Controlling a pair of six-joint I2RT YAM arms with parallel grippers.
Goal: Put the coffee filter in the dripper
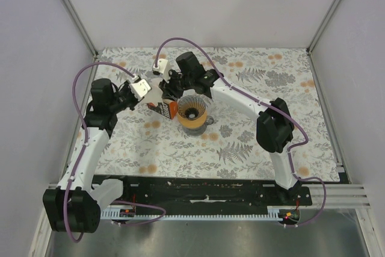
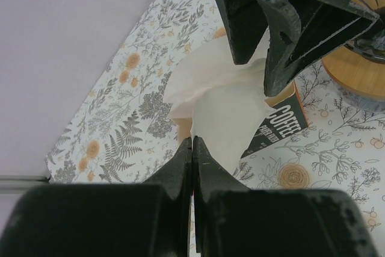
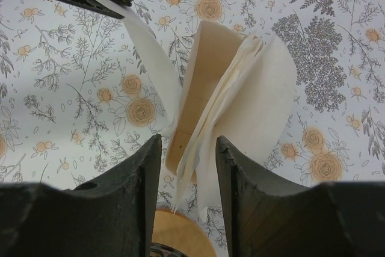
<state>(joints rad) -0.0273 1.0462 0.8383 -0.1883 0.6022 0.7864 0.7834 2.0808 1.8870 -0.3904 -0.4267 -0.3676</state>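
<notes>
In the left wrist view my left gripper (image 2: 193, 139) is shut on the edge of the coffee filter (image 2: 222, 109), a thin white sheet lifted partly away from the orange carton (image 2: 283, 126). The right wrist view shows that sheet (image 3: 150, 70) hanging from the left gripper's tips (image 3: 123, 1). My right gripper (image 3: 188, 142) is open above the carton's mouth (image 3: 207, 70), straddling the loose edges of the cream paper stack (image 3: 252, 100). The dripper (image 1: 192, 112), a grey cone on a tan collar (image 2: 355, 76), stands just right of the carton (image 1: 162, 108). Both grippers (image 1: 153, 94) (image 1: 170, 88) meet over the carton.
The flower-patterned table cover (image 1: 252, 142) spreads around the carton and dripper. Plain walls close in the left, back and right sides. The right arm's elbow (image 1: 274, 126) hangs over the table's right half. A black rail (image 1: 198, 194) runs along the near edge.
</notes>
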